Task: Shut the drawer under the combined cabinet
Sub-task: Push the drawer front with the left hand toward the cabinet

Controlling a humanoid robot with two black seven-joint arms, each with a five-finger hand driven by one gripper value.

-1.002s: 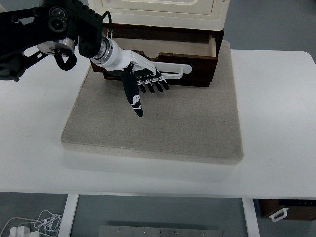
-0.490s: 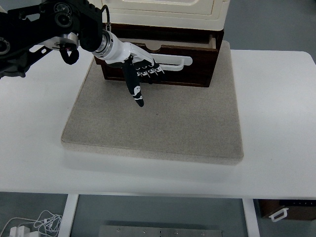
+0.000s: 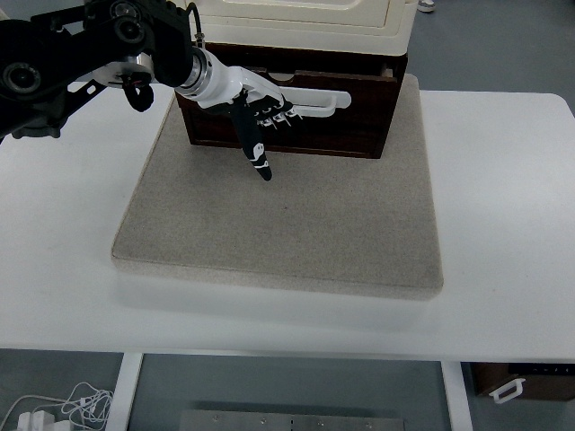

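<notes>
Table point(image 3: 503, 224) is white and bare at the front; on it lies a grey mat point(image 3: 296, 224). At the mat's far end stands the cabinet point(image 3: 301, 18), and the brown drawer point(image 3: 350, 126) under it looks almost shut. The left hand point(image 3: 260, 112) lies against the drawer front, fingers flat and together, thumb down, holding nothing. I judge only a last small push is left.

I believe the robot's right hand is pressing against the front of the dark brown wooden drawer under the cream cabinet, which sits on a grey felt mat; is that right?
Not quite: it is the left hand, since its arm enters from the picture's left edge in the top view. It is pressing against the front of the dark brown wooden drawer under the cream cabinet, which sits on a grey felt mat.
</notes>
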